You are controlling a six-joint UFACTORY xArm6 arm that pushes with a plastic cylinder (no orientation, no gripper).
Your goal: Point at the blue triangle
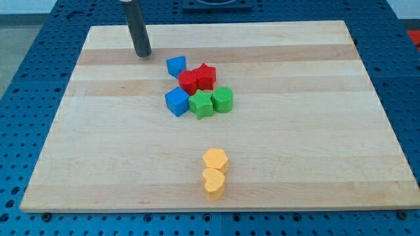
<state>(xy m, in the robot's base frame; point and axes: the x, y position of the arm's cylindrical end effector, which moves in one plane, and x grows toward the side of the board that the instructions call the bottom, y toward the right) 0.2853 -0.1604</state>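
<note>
The blue triangle lies at the upper left of a cluster of blocks near the board's middle. My tip rests on the wooden board, a short way to the view's left of the blue triangle and slightly above it, not touching it. A gap of bare board separates them.
Just below and right of the blue triangle sit a red round block and a red star. Below them are a blue cube, a green star and a green round block. Two yellow blocks lie near the view's bottom.
</note>
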